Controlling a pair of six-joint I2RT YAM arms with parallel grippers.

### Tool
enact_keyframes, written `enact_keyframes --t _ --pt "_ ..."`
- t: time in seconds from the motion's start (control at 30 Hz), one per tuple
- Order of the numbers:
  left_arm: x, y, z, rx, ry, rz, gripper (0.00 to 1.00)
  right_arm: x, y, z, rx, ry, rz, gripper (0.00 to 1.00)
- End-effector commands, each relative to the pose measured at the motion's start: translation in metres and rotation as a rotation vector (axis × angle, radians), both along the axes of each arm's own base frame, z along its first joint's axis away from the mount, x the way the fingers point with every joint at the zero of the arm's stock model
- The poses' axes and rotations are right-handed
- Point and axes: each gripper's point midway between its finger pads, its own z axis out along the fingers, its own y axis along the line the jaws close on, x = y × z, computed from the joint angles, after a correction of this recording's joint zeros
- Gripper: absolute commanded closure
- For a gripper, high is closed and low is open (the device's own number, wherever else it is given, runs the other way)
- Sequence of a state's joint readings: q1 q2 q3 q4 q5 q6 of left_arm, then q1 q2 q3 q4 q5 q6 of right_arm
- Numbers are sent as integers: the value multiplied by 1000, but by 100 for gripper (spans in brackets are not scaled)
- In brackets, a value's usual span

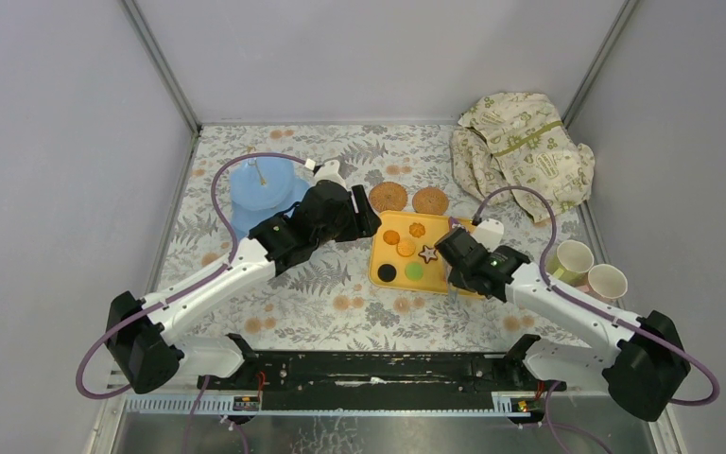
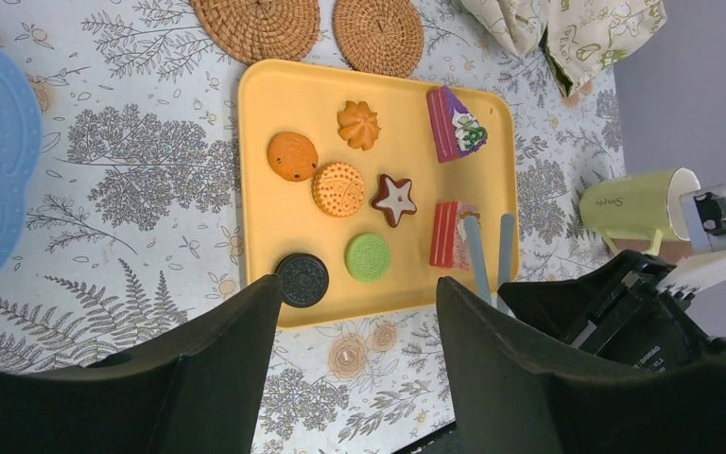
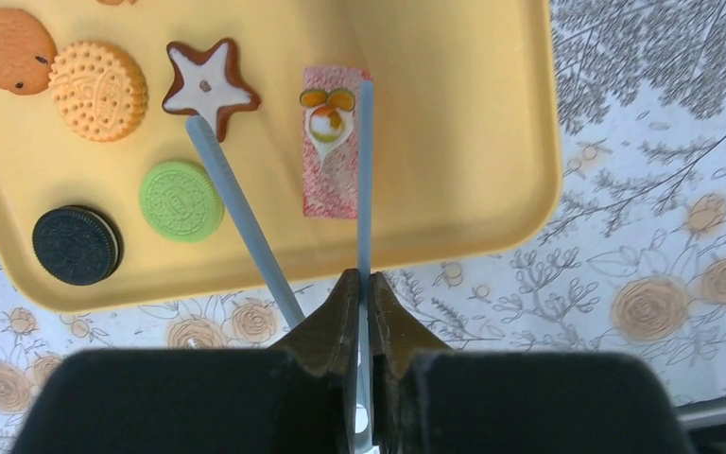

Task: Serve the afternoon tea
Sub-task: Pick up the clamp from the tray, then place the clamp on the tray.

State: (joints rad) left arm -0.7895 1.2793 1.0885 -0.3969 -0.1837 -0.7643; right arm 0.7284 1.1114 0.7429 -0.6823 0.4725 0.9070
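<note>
Pink cake slice [image 3: 326, 175] is the piece in play. The rest of the tea set isn't served yet.

Top view: tray [image 1: 375, 257] sits centre frame with the biscuits on it. The stand [image 1: 263, 189] is upper left, well apart from it. Left gripper [image 1: 369, 219] hangs between the two, so a carry from tray to stand risks an arm clash. Cups [image 1: 572, 259] sit lower right, just beside the right arm's forearm, and a wide swing could knock them. Coasters [image 1: 388, 196] lie just above the tray, bare.

Left wrist view: left gripper [image 2: 357, 288] has its jaws wide apart with nothing in them, over the tray's lower edge. The slice lies right of centre, with the tongs [image 2: 490, 251] tips at it.

Right wrist view: right gripper [image 3: 363, 284] is pinched tight on the handle end of the tongs. Can't tell if both arms sit inside the pinch. The slice lies straight above the gripper in frame, between the tong arms. The right arm runs along its right edge. The left arm splays off left, tip touching or just beside the star biscuit [image 3: 208, 80].

Risks, my read:
- The arms are spread, so the slice isn't gripped. Lift now and it stays on the tray.
- Closing may drag the star biscuit or the green biscuit [image 3: 181, 200].
- The thin handle could twist in the pinch.
- A smooth slice may slip out mid-carry.
</note>
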Motion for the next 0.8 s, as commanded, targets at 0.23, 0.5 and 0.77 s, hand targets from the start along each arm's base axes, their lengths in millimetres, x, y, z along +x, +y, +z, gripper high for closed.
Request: enact_keyframes --t 0.23,0.5,0.77 --pt "1 5 28 -25 -77 -11 31 -12 12 -18 7 -18 -146 93" --pt "-1 6 23 -17 -67 -28 31 -20 11 -30 25 -9 -203 93" --pt "-1 6 13 -11 -51 -40 31 -23 13 -44 13 19 -214 93"
